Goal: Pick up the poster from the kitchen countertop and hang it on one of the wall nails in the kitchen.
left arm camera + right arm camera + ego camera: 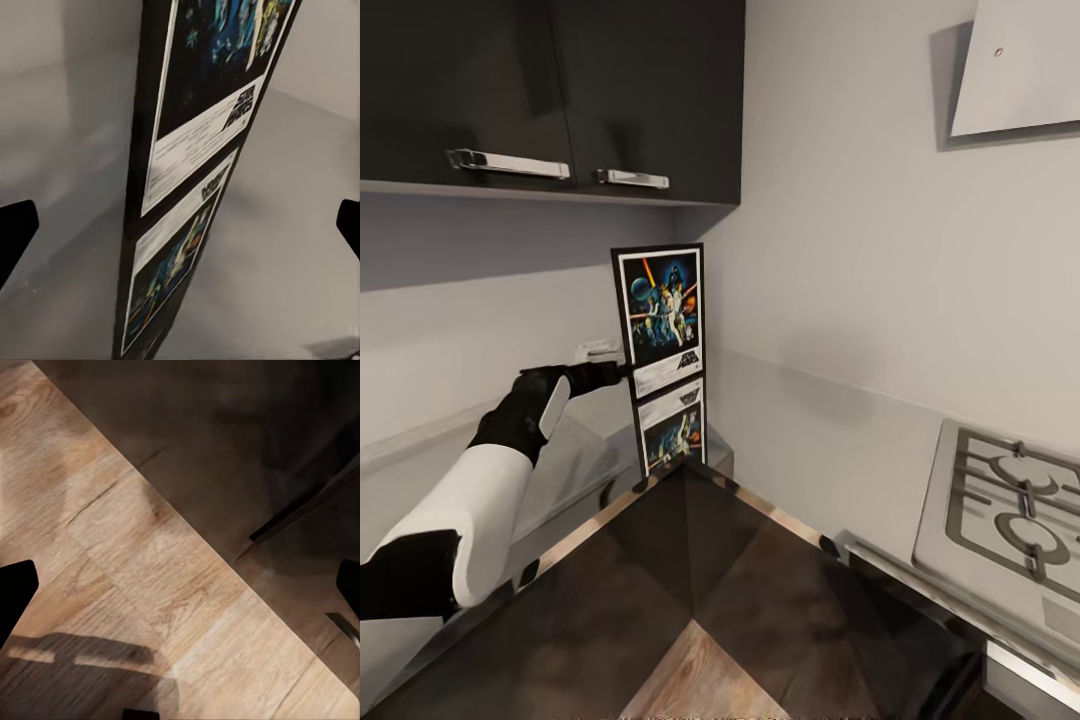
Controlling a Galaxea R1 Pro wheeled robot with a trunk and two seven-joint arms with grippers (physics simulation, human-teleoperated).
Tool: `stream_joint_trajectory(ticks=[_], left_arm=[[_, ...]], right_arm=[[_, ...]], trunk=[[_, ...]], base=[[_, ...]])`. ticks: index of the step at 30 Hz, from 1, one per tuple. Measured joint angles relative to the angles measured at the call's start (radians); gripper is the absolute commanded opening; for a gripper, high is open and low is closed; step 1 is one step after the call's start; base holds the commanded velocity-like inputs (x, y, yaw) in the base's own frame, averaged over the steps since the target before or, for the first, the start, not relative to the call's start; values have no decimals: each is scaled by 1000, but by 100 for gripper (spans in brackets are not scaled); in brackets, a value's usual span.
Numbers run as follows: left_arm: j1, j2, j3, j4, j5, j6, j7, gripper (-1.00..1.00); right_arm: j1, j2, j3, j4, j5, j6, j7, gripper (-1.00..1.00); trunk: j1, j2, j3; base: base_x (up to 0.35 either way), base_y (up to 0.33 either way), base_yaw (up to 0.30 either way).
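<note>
The black left claw (622, 372) is reaching wide open, with the tall black-framed Star Wars poster (661, 318) sitting between its fingers (15, 236), not squeezed. The poster is standing up in the corner of the shiny light-grey countertop (690, 590). The right claw (180, 592) is hanging open over a wooden floor (142, 585).

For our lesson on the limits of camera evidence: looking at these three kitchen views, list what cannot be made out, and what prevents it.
- Head view: whether the left hand touches the poster; the fingertips merge with its dark frame.
- Left wrist view: the poster's small print is blurred and its top is cut off by the picture's edge.
- Head view: the gas hob is cut off at the right edge.
- Right wrist view: the fingers show merely as tips at the edges.
</note>
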Motion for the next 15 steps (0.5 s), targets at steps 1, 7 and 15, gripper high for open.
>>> stream_joint_trajectory(ticks=[1,7,15], left_arm=[[0,2,0,3,0,-9,0,100],[-3,12,3,31,1,-74,-2,100],[-4,21,6,37,5,-145,-9,100]], right_arm=[[0,0,0,0,0,0,0,100],[0,0,0,0,0,0,0,100],[0,0,0,0,0,0,0,100]], trunk=[[0,0,-2],[0,0,-11],[0,0,-24]], base=[[0,0,0],[0,0,0],[0,0,0]])
